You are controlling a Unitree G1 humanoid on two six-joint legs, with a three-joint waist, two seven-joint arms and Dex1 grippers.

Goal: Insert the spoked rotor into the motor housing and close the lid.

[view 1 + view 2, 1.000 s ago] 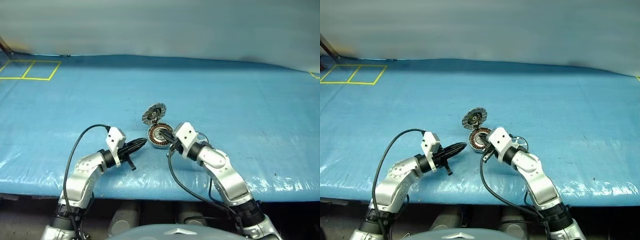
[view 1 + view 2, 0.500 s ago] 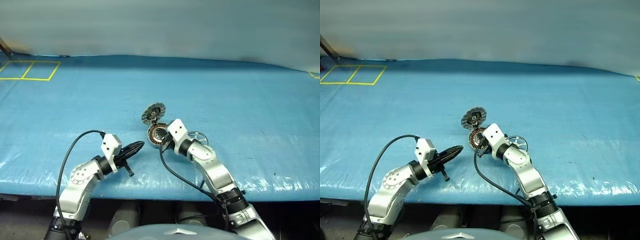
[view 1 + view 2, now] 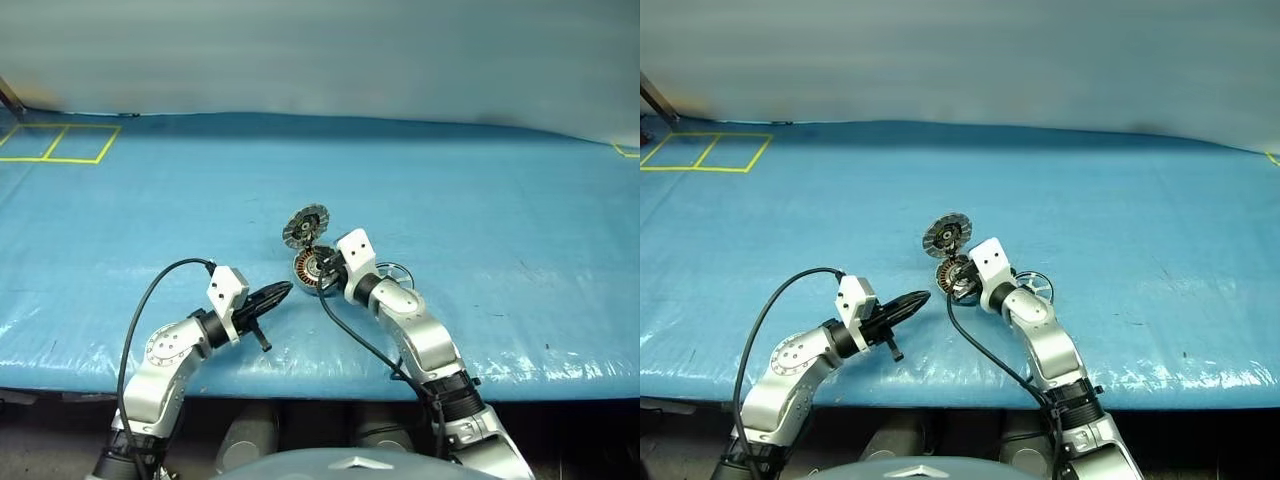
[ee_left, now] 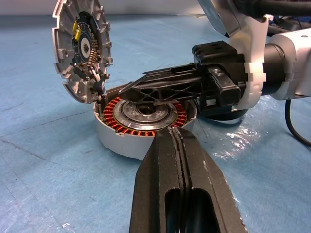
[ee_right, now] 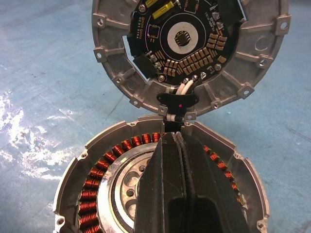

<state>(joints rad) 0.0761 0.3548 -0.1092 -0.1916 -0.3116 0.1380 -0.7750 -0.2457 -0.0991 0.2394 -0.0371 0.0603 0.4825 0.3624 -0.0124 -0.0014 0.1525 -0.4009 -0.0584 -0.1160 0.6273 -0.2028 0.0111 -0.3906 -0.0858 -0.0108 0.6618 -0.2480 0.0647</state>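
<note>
Housing (image 4: 146, 124) sits on the blue worktop (image 3: 500, 200), mouth up, copper windings exposed around a silver centre. Lid (image 4: 81, 48) stands upright on its hinge at the far rim, inner face with its circuit board turned toward the robot. Lid fully open.

Rotor (image 3: 396, 274) lies flat on the worktop just beside the housing, on the robot's right, partly hidden behind the right arm. It is not in the housing and not held.

Right gripper (image 4: 146, 87): fingers pressed together, nothing between them. It reaches in over the open housing, tips low above the windings and pointing toward the hinge. Whether the tips touch the stator I cannot tell.

Left gripper (image 3: 272, 294): fingers together, empty, hanging just short of the housing's near-left side, aimed at it, not touching.

Judgement: the insertion step is not yet done. The right gripper seems to be probing or steadying the housing, or nudging the lid back, rather than fetching the rotor.

Next move, as I read it: draw the right gripper out of the housing, part its fingers, and take the rotor by rim or spoke. The ring lies thin and flat, so a clean pinch will be awkward. Then centre it over the housing, lower it level, and tip the lid down. The left gripper could brace the housing.
</note>
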